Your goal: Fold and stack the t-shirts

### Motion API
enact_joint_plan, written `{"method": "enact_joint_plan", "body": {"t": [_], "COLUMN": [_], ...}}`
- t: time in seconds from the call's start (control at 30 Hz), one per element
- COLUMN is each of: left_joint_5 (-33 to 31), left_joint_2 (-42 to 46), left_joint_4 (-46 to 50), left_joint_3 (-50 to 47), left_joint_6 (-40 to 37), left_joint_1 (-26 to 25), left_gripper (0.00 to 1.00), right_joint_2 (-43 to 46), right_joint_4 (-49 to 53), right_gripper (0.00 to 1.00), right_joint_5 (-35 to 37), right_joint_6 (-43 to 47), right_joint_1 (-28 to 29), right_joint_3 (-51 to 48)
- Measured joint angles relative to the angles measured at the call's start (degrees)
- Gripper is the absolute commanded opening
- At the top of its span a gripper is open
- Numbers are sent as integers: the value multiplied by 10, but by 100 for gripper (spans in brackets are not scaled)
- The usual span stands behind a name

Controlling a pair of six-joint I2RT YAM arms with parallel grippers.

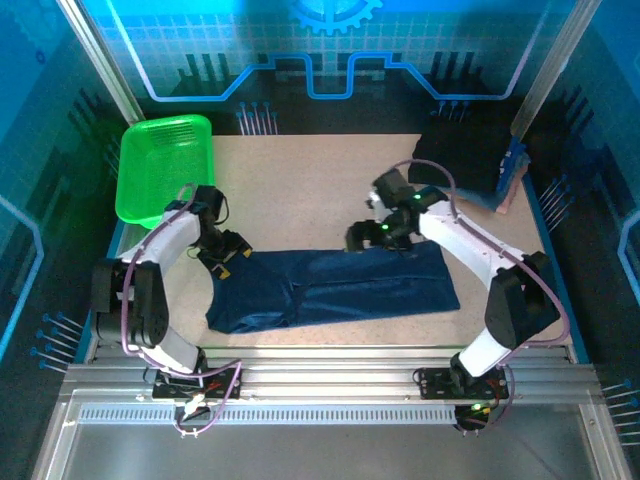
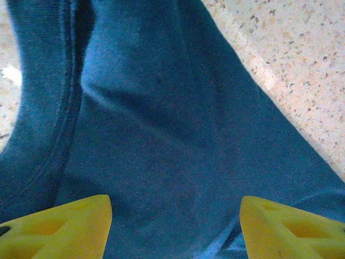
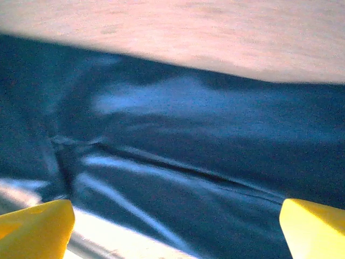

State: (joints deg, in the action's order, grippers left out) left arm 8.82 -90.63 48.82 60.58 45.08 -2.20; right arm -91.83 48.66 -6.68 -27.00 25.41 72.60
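Observation:
A navy-blue t-shirt (image 1: 340,290) lies on the table as a long folded strip running left to right. My left gripper (image 1: 228,252) hovers over its left end, open. In the left wrist view the yellow fingertips (image 2: 59,229) stand wide apart above the blue cloth (image 2: 172,135), and nothing is pinched. My right gripper (image 1: 365,237) is at the strip's far edge near the middle, also open. Its fingertips (image 3: 315,229) are spread over creased cloth (image 3: 205,140). A stack of folded near-black t-shirts (image 1: 462,160) sits at the back right.
A bright green mesh basket (image 1: 165,165) stands at the back left corner. Bare speckled tabletop (image 1: 300,190) lies between the basket and the stack. A metal rail (image 1: 330,365) runs along the near edge. Blue enclosure walls surround the table.

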Motion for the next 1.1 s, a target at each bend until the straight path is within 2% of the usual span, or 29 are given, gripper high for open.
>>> {"method": "enact_joint_plan", "body": {"t": [0.1,0.23,0.3,0.33,0.37,0.43,0.47,0.5,0.53,0.57,0.73,0.8,0.97,1.1], "left_joint_5": [0,-4,-4,-3,-2,-1,-1,-1,-1,-1,0,6,5,4], "left_joint_2": [-9,17,36,43,45,42,39,35,26,17,-97,-126,-187,-259], "left_joint_4": [-11,-22,-27,-27,-27,-29,-32,-34,-38,-39,-55,-43,12,79], "left_joint_3": [0,1,1,1,1,-2,-7,-12,-19,-23,-17,13,90,190], "left_joint_6": [0,0,0,1,3,9,12,14,15,14,13,12,-4,-27], "left_joint_1": [-11,-34,-41,-44,-45,-47,-47,-47,-48,-48,-50,-49,-53,-55], "left_gripper": [65,66,64,61,56,42,32,16,3,0,0,0,0,0], "right_joint_2": [11,80,118,132,140,142,137,128,116,104,32,4,-38,-58], "right_joint_4": [-1,3,2,1,-2,-12,-18,-25,-32,-37,-63,-64,-41,-15], "right_gripper": [100,100,96,91,81,51,35,17,4,0,0,0,0,0], "right_joint_5": [11,14,11,9,7,-1,-4,-10,-13,-15,-12,6,67,94], "right_joint_6": [-8,-19,-20,-20,-20,-23,-26,-26,-28,-29,-45,-51,-75,-96], "right_joint_1": [-58,-112,-139,-151,-162,-184,-191,-198,-202,-202,-198,-182,-99,-29], "right_joint_3": [-71,-143,-157,-163,-169,-183,-190,-197,-203,-207,-212,-212,-186,-162]}}
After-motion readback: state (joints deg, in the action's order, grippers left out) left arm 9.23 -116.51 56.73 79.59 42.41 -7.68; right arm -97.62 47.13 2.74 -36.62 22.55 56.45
